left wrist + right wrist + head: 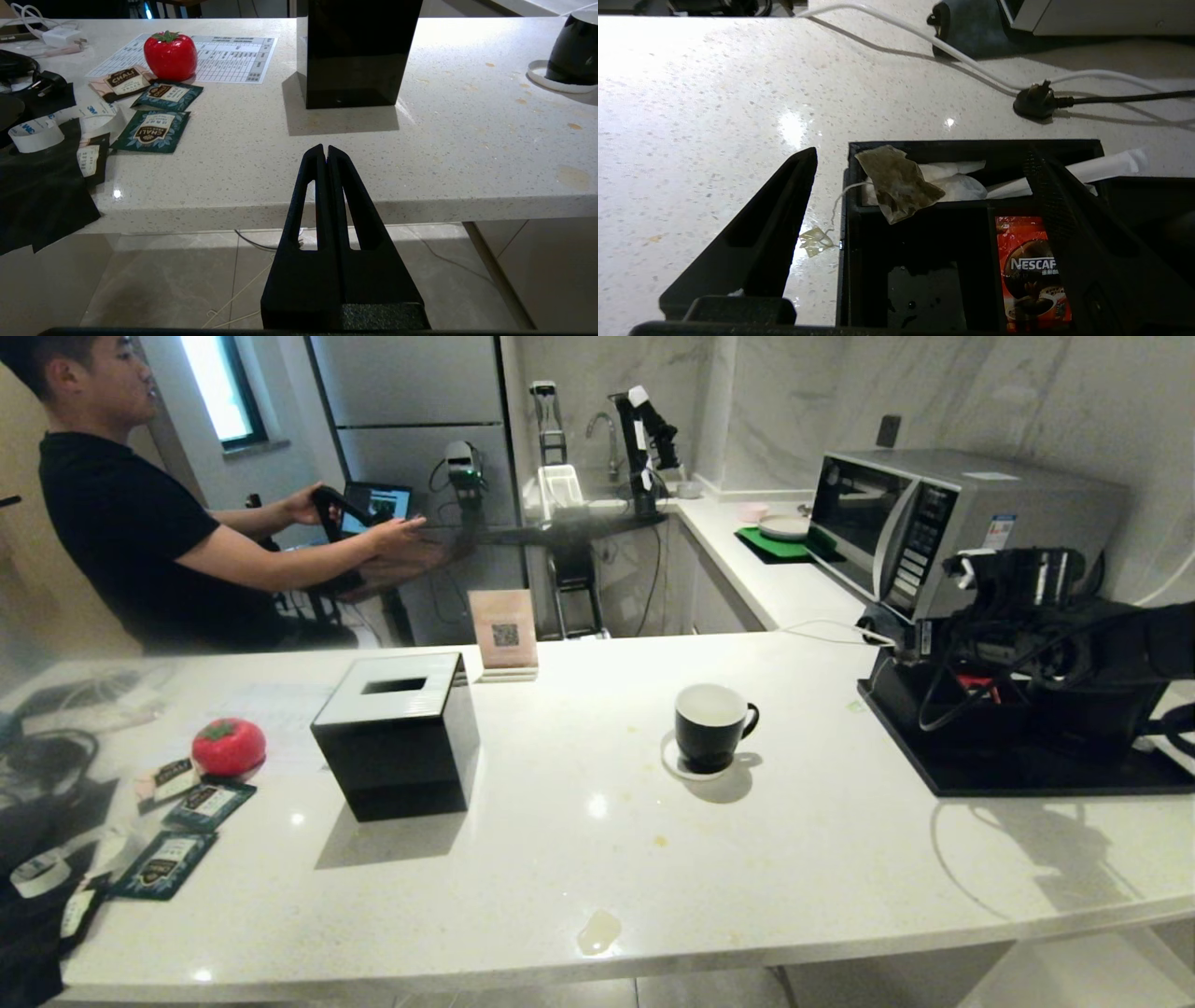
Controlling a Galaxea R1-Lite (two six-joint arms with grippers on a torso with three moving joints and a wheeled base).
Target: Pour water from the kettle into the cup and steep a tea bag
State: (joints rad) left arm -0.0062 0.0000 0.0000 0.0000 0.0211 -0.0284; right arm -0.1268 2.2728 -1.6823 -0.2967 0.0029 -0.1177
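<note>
The cup [714,723], a black mug with a white inside, stands on a white coaster [674,761] mid-counter, and also shows in the left wrist view [577,46]. A wet brown tea bag [899,184] lies across a compartment rim of the black tray [845,261]. Its string runs over the tray's edge to a tag [815,240] on the counter. My right gripper [920,156] hangs open over the tray with nothing between its fingers. The right arm [1027,607] is at the far right. My left gripper [325,148] is shut and empty, parked before the counter's front edge. The kettle is out of view.
A black tissue box [397,733], a red tomato-shaped thing [229,745] and tea sachets [205,803] sit on the counter's left. A microwave [934,523] stands behind the tray. A Nescafe sachet [1031,270] lies in the tray, a plug [1034,100] beyond it. A person sits at the back left.
</note>
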